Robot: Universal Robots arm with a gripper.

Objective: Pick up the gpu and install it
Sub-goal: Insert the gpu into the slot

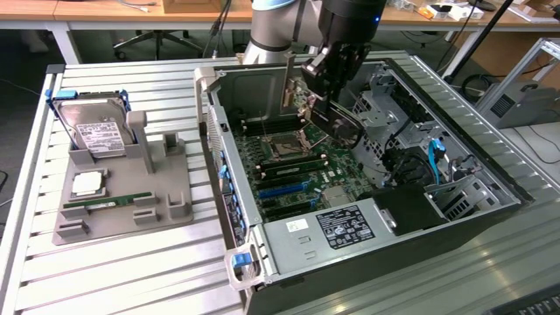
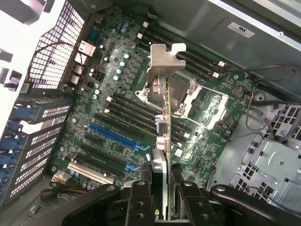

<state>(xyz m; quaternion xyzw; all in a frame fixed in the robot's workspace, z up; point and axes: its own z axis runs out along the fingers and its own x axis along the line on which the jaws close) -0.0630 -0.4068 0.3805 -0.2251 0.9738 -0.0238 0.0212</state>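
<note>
My gripper [image 1: 326,82] hangs inside the open computer case [image 1: 229,172], over the far part of the motherboard [image 1: 293,172]. It is shut on the gpu [image 1: 289,84], a thin dark card held on edge with its silvery bracket toward the case's rear wall. In the wrist view the gripper [image 2: 163,190] clamps the gpu [image 2: 165,70] between two black fingers [image 2: 140,200], and the card hovers above the processor socket [image 2: 181,96] and memory slots. The blue expansion slot [image 2: 114,134] lies off to one side of the card; nothing sits in it.
A grey tray [image 1: 166,190] at the exterior view's left holds a hard drive [image 1: 96,128], a green memory stick [image 1: 109,202] and a processor chip [image 1: 88,184]. Inside the case are the power supply [image 1: 348,224], drive cages [image 1: 463,197] and cables [image 1: 435,157].
</note>
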